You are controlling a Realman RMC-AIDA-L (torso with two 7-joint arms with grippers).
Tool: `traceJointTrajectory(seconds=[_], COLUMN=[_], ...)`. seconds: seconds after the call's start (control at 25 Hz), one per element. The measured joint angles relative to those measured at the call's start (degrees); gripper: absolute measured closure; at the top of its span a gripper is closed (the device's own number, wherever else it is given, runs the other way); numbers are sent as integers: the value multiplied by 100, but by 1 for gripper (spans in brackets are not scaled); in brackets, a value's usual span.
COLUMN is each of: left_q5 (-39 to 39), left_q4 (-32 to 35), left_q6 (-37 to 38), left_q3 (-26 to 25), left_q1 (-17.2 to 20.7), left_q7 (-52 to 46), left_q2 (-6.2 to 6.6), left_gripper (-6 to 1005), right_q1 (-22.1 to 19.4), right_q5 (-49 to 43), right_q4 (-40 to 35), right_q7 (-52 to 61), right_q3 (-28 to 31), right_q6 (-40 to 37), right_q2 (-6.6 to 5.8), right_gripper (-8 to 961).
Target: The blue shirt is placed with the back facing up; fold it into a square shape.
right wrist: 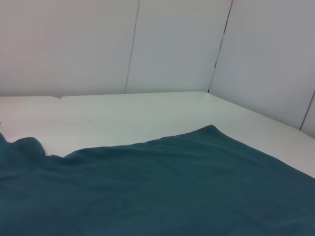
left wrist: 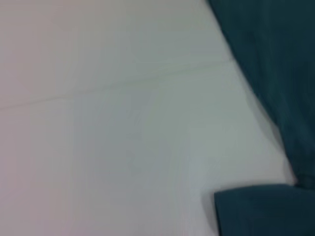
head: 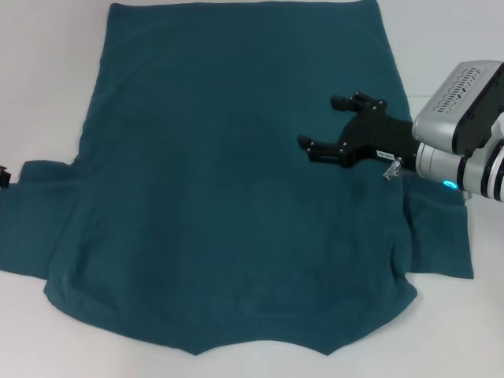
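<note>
1. The blue shirt lies spread flat on the white tabletop, plain side up, with its hem at the far edge and its collar notch toward the robot.
2. Both short sleeves stick out to the sides near the robot's end; the left sleeve lies partly rumpled against the body of the shirt.
3. No lettering, brand or label can be read on the visible cloth.
4. The right gripper hangs above the right half of the shirt, reaching in from the right side; its black fingers are spread apart and hold nothing.
5. A small white tag on the right gripper body carries marks too tiny to read.
6. The left gripper shows only as a dark sliver at the left border of the head view, beside the left sleeve; whether it is open I cannot tell.
7. The left wrist view shows shirt edge and sleeve on bare tabletop.
</note>
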Motion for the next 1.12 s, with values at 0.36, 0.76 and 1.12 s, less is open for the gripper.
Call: traceJointTrajectory(seconds=[0.36, 0.76, 1.12], left_q5=[1, 2, 2], left_q4=[-307, -526, -602], left_q6=[-244, -376, -427], left_q3=[19, 105, 134], left_q1=[19, 36, 41], left_q7=[-24, 37, 41], left_q2=[63, 23, 18], left_gripper=[384, 151, 110], right_q1=[26, 50, 57], right_q5=[0, -1, -1], right_q4=[60, 83, 139], right_q7=[0, 0, 0], right_q3=[-19, -24, -24], right_q6=[31, 13, -4], right_q2=[0, 0, 0], right_gripper=[12, 12, 11])
